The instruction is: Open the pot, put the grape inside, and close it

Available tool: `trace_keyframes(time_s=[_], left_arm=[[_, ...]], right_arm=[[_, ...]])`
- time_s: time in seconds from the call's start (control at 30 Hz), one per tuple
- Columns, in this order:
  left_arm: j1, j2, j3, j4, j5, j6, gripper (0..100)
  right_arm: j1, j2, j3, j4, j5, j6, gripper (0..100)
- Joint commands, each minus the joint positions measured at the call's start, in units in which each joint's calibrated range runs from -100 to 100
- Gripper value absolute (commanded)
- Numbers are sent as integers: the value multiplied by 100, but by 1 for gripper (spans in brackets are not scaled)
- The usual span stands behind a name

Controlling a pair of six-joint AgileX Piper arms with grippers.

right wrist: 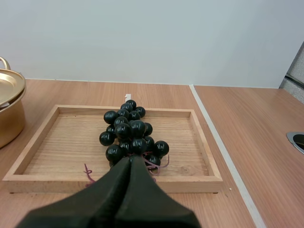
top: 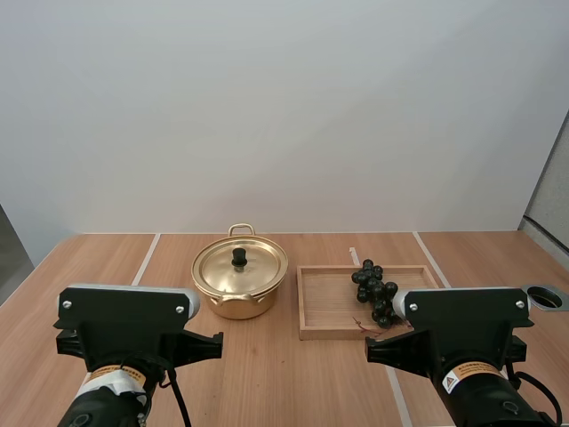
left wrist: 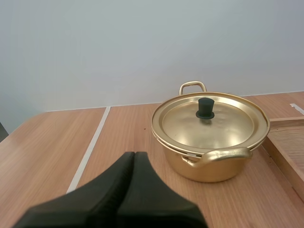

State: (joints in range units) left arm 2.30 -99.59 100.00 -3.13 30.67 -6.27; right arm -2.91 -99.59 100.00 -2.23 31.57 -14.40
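A gold pot (top: 239,283) with its lid on and a black knob (top: 239,258) stands on the wooden table, left of a wooden tray (top: 322,302). A bunch of dark grapes (top: 375,293) lies in the tray's right half. In the left wrist view my left gripper (left wrist: 134,155) is shut, its fingers together as one wedge, short of the pot (left wrist: 211,135). My right gripper (right wrist: 130,160) is also shut, its tips just in front of the grapes (right wrist: 130,134) near the tray's (right wrist: 42,142) front rim. Both arms sit at the near edge of the table.
White lines (top: 146,258) run across the tabletop. A round metal-rimmed hole (top: 546,296) is set in the table at the far right. The pot's edge (right wrist: 10,111) stands left of the tray in the right wrist view.
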Motion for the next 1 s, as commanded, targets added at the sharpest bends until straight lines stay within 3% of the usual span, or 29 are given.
trace_keyframes(time_s=[0.0, 0.5, 0.73, 0.97], left_arm=[[10, -41, 0, -88, -207, 4, 0], [10, -41, 0, -88, -207, 4, 0], [10, -41, 0, -88, -535, 39, 0], [10, -41, -785, -88, -590, 39, 0]], right_arm=[[14, -41, 0, 18, -22, 30, 0], [14, -41, 0, 39, -66, 30, 0], [14, -41, 0, 66, -651, 30, 0], [14, -41, -874, 104, -636, 30, 0]])
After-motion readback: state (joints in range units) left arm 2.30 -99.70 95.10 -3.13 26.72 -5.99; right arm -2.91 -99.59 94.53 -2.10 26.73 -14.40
